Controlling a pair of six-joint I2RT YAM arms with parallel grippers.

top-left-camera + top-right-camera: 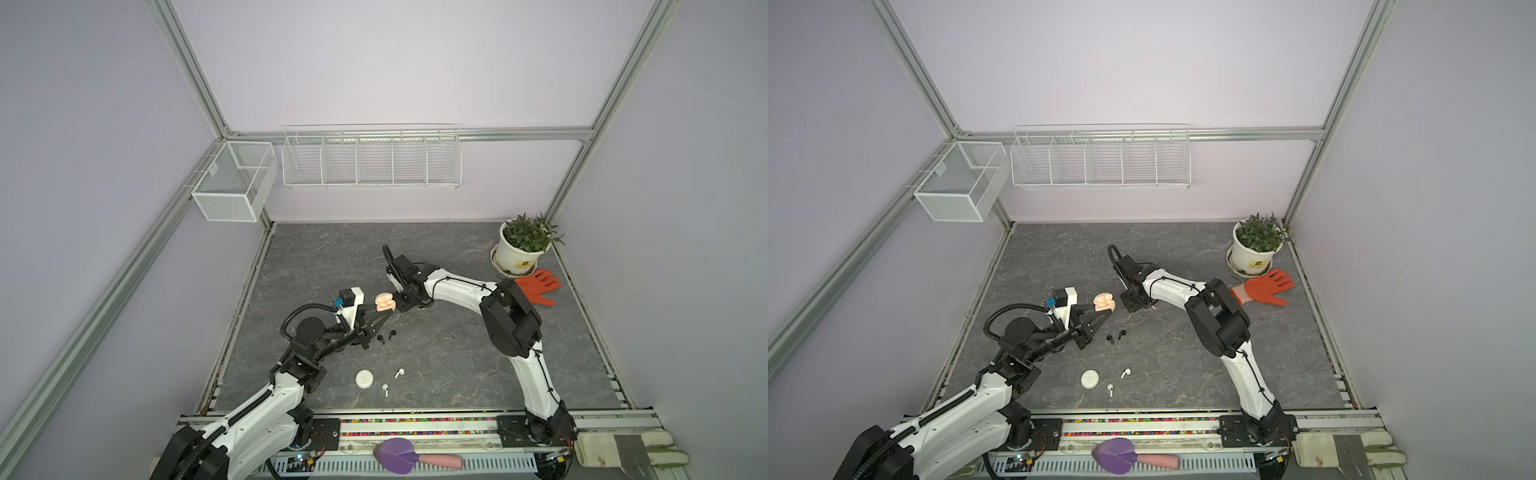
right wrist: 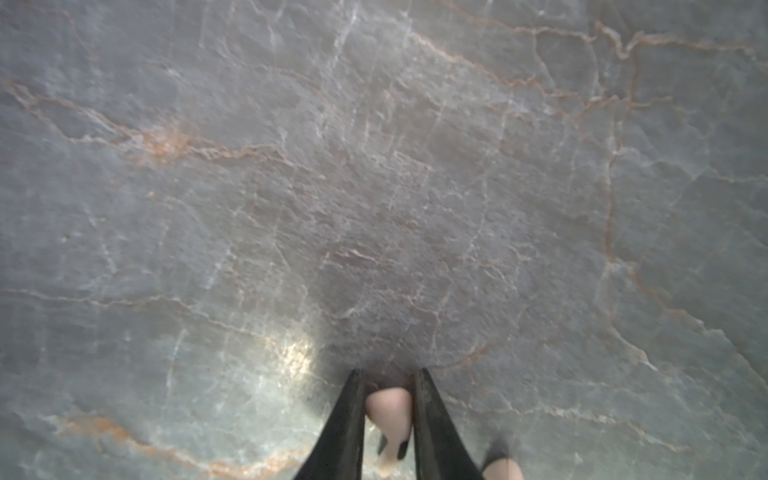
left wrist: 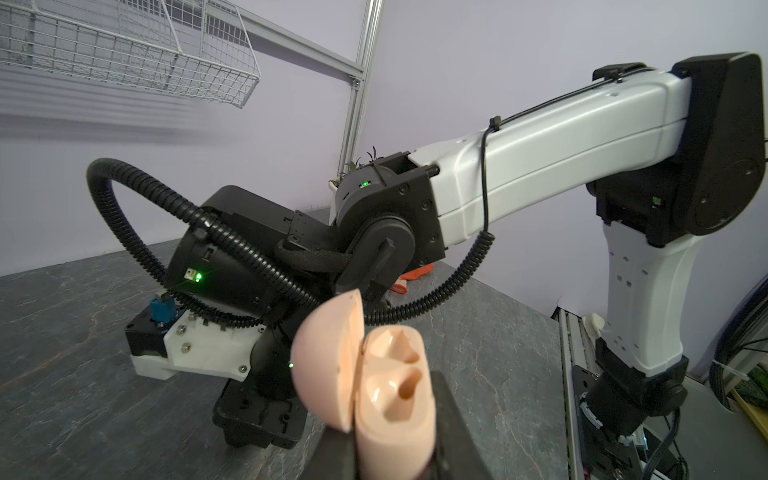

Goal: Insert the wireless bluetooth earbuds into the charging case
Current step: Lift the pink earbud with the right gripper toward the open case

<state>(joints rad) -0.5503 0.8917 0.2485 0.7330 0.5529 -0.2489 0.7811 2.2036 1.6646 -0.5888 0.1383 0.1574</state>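
Note:
My left gripper [image 1: 385,311] [image 3: 395,440] is shut on the pale pink charging case [image 1: 384,301] [image 1: 1104,301] [image 3: 395,386] and holds it above the table with the lid open and both sockets empty. Just right of it, my right gripper [image 2: 388,372] points down at the table, its fingers pressed on either side of a pale pink earbud [image 2: 388,409]. A second pink earbud [image 2: 503,467] lies beside it. Two black earbuds [image 1: 380,338] [image 1: 392,333] and two white earbuds [image 1: 400,372] [image 1: 385,390] lie loose nearer the front.
A round white case [image 1: 364,379] sits near the white earbuds. A potted plant [image 1: 519,249] and an orange glove [image 1: 540,286] occupy the back right. A purple trowel [image 1: 399,455] lies on the front rail. Wire baskets [image 1: 370,158] hang on the back wall.

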